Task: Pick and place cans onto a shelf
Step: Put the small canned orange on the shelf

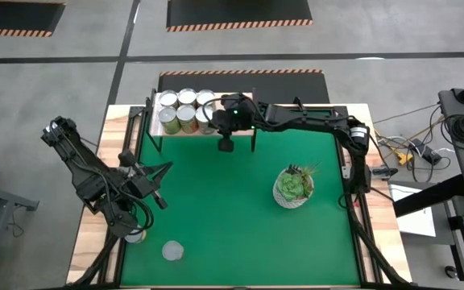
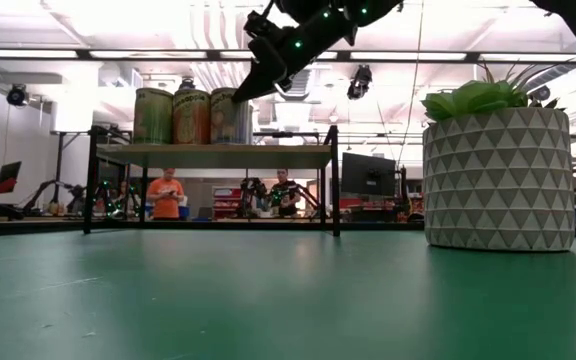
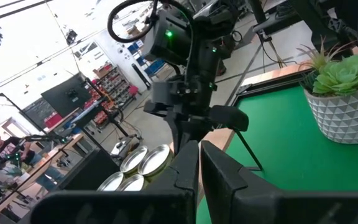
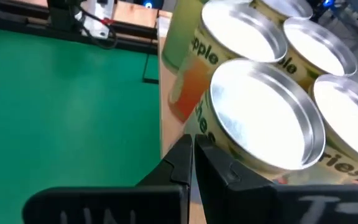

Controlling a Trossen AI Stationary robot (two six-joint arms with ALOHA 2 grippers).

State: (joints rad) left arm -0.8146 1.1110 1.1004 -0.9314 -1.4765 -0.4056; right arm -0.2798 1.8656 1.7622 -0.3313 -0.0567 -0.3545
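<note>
**Status.** 6 cans (image 1: 187,109) are counted on the shelf (image 2: 218,155), grouped in 2 rows of 3 at its left end. 2 further cans are not yet placed: 1 loose can (image 1: 172,251) stands on the green surface (image 1: 240,234) near its front edge, and a second can (image 1: 135,235) is seen just beside the left arm's base.

**Hands.**
- The right hand (image 1: 225,147) is held just beside the stored group, at the shelf's front. Its fingers are clenched on nothing.
- The left hand (image 3: 199,149) is held over the left part of the surface. It is likewise clenched and empty.

**Procedure (judged).**
1. The right hand is to be drawn clear without the nearest can being brushed, since the group is packed closely.
2. The fingers are to be opened before any descent on the loose can.
3. The can is to be gripped across its body and kept upright.
4. The bare right part of the shelf is to be preferred. The plant pot (image 1: 294,187) is to be avoided.

**Limits of view.**
- The second can is largely covered by the left arm.
- Contact between the right hand and the nearest can cannot be confirmed.
- Most labels are not legible.
</note>
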